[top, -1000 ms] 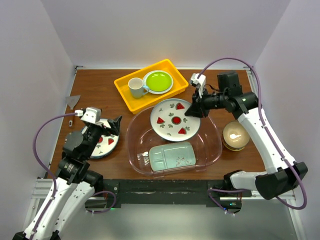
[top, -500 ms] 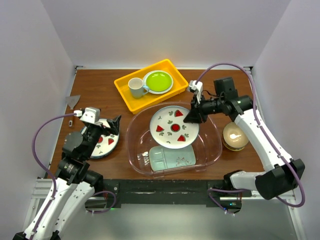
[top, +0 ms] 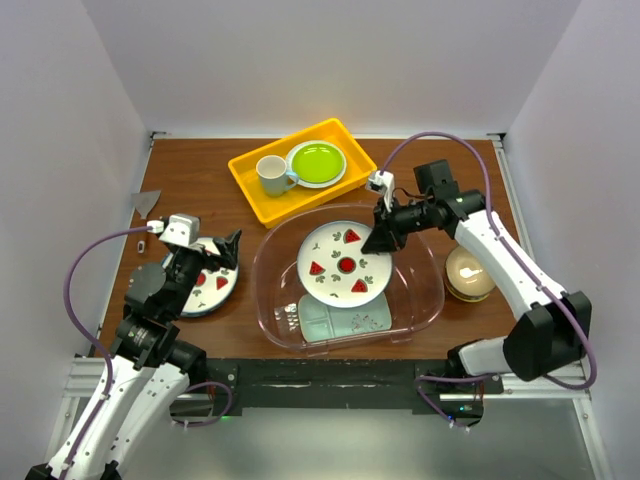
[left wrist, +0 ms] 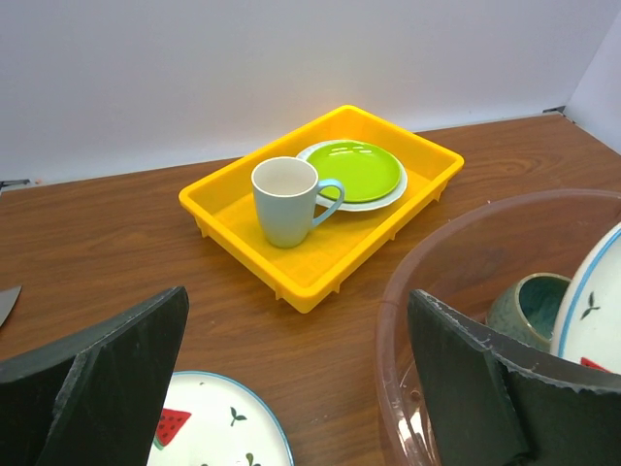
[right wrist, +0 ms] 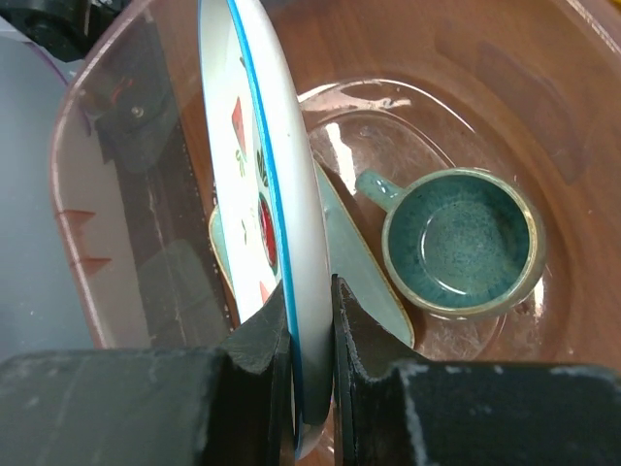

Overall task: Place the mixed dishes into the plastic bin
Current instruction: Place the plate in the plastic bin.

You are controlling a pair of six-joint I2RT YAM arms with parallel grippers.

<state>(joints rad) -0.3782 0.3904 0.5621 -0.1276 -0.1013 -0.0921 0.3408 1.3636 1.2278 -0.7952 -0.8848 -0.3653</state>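
- Right end effector (top: 383, 238): clamped on the rim of the plate (top: 345, 265), one finger on each face, as seen edge-on from the right wrist.
- Plate: white, blue-edged, with red-and-green motifs; held within the outline of the bin (top: 262, 262), face showing to the top camera; contact with the bin floor not discernible.
- Bin: transparent, faintly pink, at the near middle of the table (top: 200, 190).
- Inside the bin: mint tray (top: 345, 322) at the near side, partly covered by the plate from above; teal mug (right wrist: 459, 243) upright beside the tray, visible only from the wrists.
- Left end effector (left wrist: 296, 296): fingers wide apart, holding nothing, above the second plate (top: 215, 285).
- Second plate: flat on the table, just left of the bin.
- Tan bowl (top: 470, 270): on the table, just right of the bin.
- Yellow tray (top: 250, 180): behind the bin, carrying a white mug (top: 270, 175) and a lime plate (top: 316, 162).
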